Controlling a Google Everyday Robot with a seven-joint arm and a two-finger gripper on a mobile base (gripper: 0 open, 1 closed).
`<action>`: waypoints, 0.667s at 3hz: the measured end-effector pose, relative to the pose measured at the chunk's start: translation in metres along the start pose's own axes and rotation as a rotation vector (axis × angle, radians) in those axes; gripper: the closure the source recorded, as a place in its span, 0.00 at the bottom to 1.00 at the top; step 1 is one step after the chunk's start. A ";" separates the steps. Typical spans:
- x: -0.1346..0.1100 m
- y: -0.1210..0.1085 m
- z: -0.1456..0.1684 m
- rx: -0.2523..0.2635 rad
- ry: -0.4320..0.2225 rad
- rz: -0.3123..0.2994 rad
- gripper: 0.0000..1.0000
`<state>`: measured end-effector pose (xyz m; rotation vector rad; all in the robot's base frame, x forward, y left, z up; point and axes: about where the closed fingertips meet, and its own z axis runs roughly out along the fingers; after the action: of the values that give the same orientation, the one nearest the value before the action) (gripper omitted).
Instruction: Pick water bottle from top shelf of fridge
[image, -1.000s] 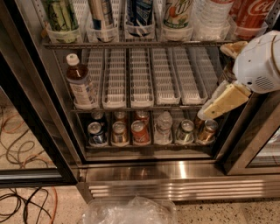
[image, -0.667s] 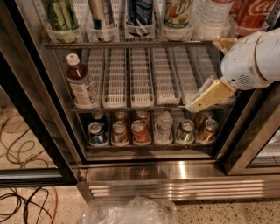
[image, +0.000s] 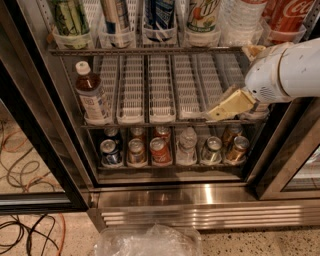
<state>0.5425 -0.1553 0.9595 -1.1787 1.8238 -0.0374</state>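
the gripper hangs before the white trays, its fingers apart; the water bottle stands above it on the top shelf.

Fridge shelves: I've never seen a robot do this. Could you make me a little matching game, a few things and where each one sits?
Things:
1. water bottle
2. brown tea bottle
3. small clear bottle
4. gripper

Places:
A. far left lane of the rack of white slotted trays
B. lowest rack, among the cans
C. top shelf, beside the Coca-Cola bottle
D. in front of the right side of the slotted-tray rack, below the top shelf

Pairs: 1-C, 2-A, 3-B, 4-D
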 end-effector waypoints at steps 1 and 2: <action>-0.001 0.001 0.000 -0.001 -0.003 0.008 0.00; 0.000 0.005 0.001 0.014 -0.057 0.062 0.00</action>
<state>0.5397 -0.1519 0.9561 -1.1024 1.8061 0.0189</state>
